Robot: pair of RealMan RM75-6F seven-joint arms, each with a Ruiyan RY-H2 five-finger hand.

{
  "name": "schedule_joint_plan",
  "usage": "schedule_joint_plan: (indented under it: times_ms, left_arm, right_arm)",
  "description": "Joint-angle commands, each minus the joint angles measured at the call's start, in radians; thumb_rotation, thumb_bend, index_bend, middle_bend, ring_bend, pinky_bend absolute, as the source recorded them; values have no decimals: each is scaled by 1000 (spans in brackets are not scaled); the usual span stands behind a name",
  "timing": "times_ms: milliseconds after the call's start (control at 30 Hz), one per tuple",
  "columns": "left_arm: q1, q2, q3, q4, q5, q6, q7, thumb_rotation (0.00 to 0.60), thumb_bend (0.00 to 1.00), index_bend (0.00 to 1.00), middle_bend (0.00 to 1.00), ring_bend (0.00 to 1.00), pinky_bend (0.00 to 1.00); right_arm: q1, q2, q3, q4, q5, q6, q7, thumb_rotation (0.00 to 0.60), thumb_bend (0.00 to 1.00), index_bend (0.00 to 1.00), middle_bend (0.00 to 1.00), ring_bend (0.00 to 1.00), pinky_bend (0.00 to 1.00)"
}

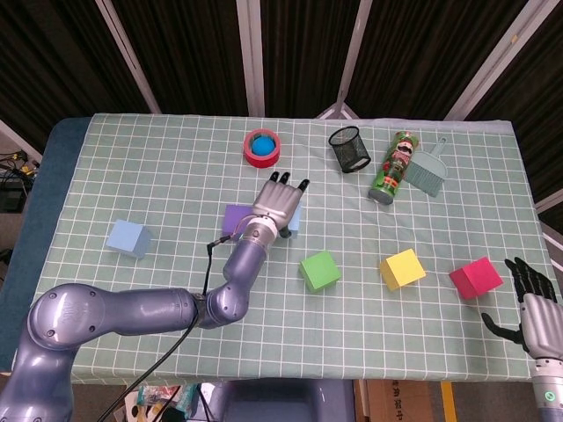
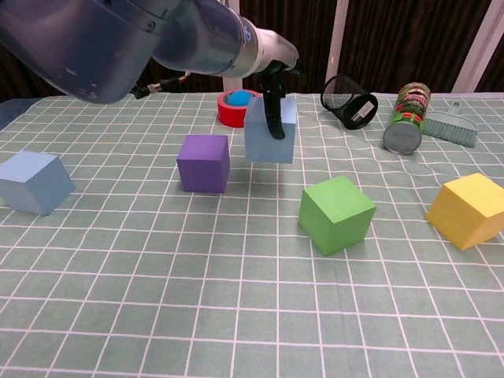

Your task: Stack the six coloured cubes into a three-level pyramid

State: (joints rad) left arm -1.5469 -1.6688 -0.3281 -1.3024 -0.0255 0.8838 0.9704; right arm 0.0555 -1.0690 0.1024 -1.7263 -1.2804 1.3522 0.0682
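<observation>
The left hand (image 2: pixel 272 75) is clamped on a light blue cube (image 2: pixel 270 131), fingers draped over its top and down its front face, and the cube hangs clear of the tabletop (image 2: pixel 236 315). Carrying it from above like that looks sensible: the underside stays free, so it can be set flat wherever the base row is meant to go.

Just to the hand's left, on the cloth, sits the purple cube (image 2: pixel 204 162), near the carried one but not touching it. Nearer me and to the hand's right, lower down, is the green cube (image 2: pixel 336 213), and further right again the yellow cube (image 2: pixel 469 209). A second blue cube (image 2: pixel 33 182) lies well off to the hand's left. The red cube (image 1: pixel 476 277) is far over on the right, close to the right hand (image 1: pixel 528 294), which hovers above the tabletop's edge with fingers spread and nothing in them.

No two cubes are joined yet, so the pyramid seems hardly begun. My guess is the carried cube is headed for the gap between purple and green.

Beyond the hand stand a roll of red tape (image 2: pixel 239 108) and a mesh cup (image 2: pixel 349 100), clear of the work.
</observation>
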Motion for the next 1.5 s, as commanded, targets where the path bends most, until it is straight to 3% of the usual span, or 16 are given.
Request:
schedule_joint_plan:
  times_ms: [33,1100,1500]
  left_arm:
    - [-12,-24,6,31,-20,-13,15,600,302,0,408,32,0]
    - [50,-143,55,226,23,-94,10,600,302,0,415,32,0]
    - [71,-157,55,246,45,-107,-1,600,302,0,415,32,0]
  right_arm:
    - [1,1,0,0,2,-4,3,600,266,0,0,0,0]
    - [9,2,4,-5,29,-26,0,600,266,0,0,0,0]
    - [10,3,4,-8,35,-29,0,600,266,0,0,0,0]
